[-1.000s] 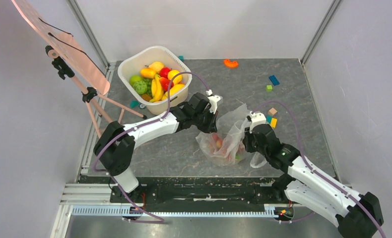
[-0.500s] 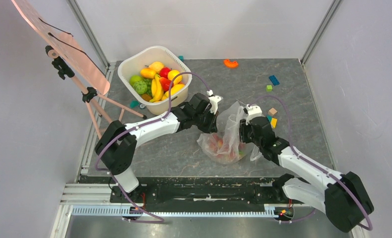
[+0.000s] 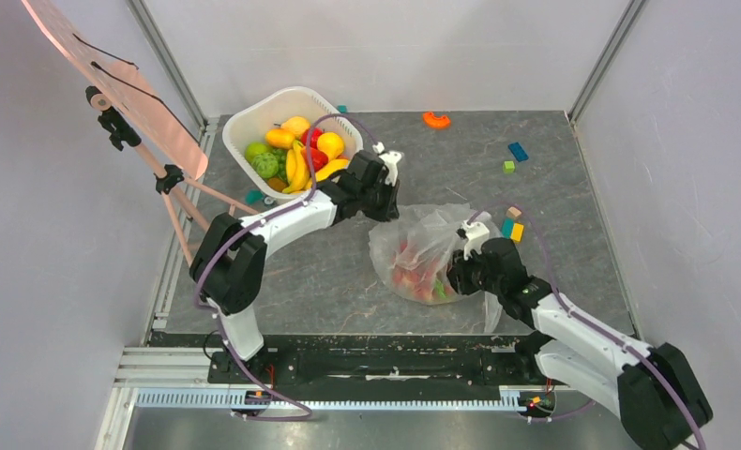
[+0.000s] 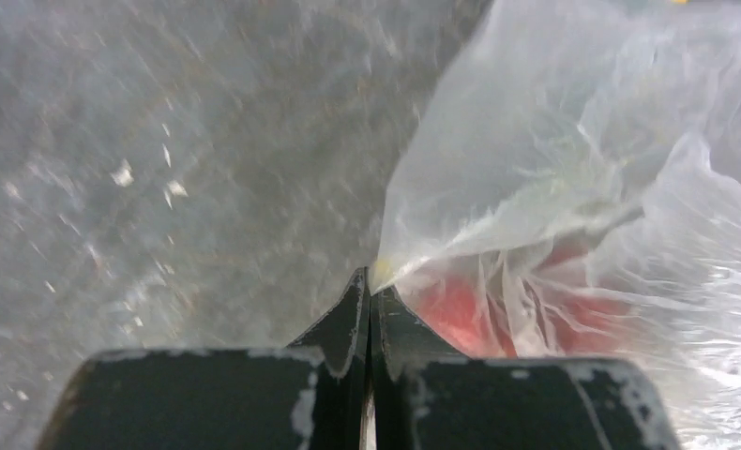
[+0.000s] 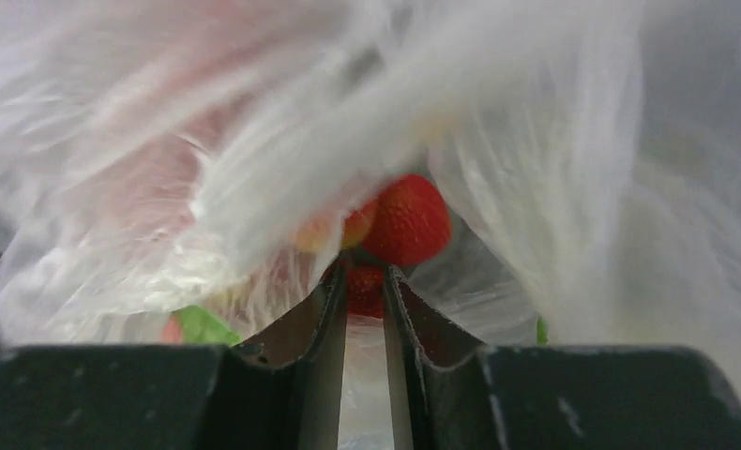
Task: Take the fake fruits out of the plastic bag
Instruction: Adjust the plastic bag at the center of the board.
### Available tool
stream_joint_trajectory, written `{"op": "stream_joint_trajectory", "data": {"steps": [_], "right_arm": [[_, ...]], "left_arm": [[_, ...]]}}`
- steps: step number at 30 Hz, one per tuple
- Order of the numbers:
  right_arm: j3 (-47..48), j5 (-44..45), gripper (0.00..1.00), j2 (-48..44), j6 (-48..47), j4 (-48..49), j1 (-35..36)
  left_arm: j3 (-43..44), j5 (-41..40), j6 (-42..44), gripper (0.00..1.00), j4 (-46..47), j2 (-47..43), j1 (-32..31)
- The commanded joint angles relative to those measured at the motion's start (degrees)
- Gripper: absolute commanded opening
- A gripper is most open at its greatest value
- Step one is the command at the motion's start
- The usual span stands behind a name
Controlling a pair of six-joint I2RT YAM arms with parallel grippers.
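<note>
The grey table (image 3: 573, 187) carries a pink board on a stand (image 3: 113, 84) at its left edge and a white tub (image 3: 245, 117) at the far left, filled with a yellow banana bunch (image 3: 296, 167), a green bumpy fruit (image 3: 265, 165) and other bright pieces. The plastic bag (image 3: 423, 230) lies crumpled on the table's near middle, apart from the tub and stretched between the 2 arms. The left gripper (image 3: 385, 211) meets the bag's far-left edge; its wrist view shows the 2 fingers (image 4: 348, 319) pressed together, pinching a corner of the clear film (image 4: 554, 141). The right gripper (image 3: 453, 277) is at the bag's near-right side, and its wrist view shows the fingers (image 5: 320, 319) drawn close with only a narrow slot between them, bag film (image 5: 582, 141) showing through that slot. The fake fruits (image 3: 414, 277) sit inside the bag, on its near side, showing red and pink through the plastic; a red strawberry-like one (image 5: 406, 220) lies just beyond the right fingertips. Small pieces lie scattered on the far and right parts of the table: an orange curved piece (image 3: 436, 119), a blue block (image 3: 518, 151), a green block (image 3: 508, 167) and a yellow block (image 3: 517, 232).
</note>
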Motion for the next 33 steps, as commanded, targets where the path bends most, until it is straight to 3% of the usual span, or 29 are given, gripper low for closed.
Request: {"op": "stream_joint_trajectory", "data": {"steps": [1,7,12,13,18,20,21,22,26,29,33], "right_arm": [[-4.9,-6.3,0.22,-6.5,6.7,-0.4,0.6],[-5.7,-4.5,0.21,-12.7,14.8,1.6,10.2],[-4.2,-2.5,0.21,-11.1,18.5,7.3,18.2],[-3.8,-2.0,0.22,-10.7,18.3,7.8,19.2],[1.2,12.9,0.26,-16.5,16.9,-4.5,20.2],[3.3,20.0,0.26,-20.8,17.5,-9.9,20.2],[4.5,21.9,0.28,-22.6,17.6,-12.1,20.1],[5.8,23.4,0.31,-24.6,17.7,-14.3,20.1],[11.0,24.3,0.53,-28.7,17.5,-20.5,20.1],[14.5,24.6,0.60,-30.1,17.3,-23.8,20.1],[18.7,32.5,0.68,-31.7,19.9,-29.7,20.1]], "left_arm": [[9.3,3.1,0.3,0.02,1.9,3.2,1.2],[18.5,6.6,0.7,0.02,-0.4,9.3,-1.0],[18.7,8.1,-0.3,0.02,-0.1,9.9,-2.0],[18.2,8.2,-0.5,0.07,0.0,9.8,-2.1],[12.4,3.2,-2.3,0.56,-1.2,3.7,-1.9],[10.4,0.3,-2.9,0.68,-2.1,-0.7,-1.7],[9.7,-0.8,-3.2,0.94,-2.7,-3.0,-1.6],[9.7,-2.2,-3.3,0.99,-3.8,-4.7,-1.5],[10.6,-6.5,-4.3,1.00,-8.6,-11.2,-1.5],[10.5,-8.8,-5.0,1.00,-11.0,-15.8,-1.4],[9.5,-8.7,-6.3,1.00,-13.3,-20.7,-1.5]]}}
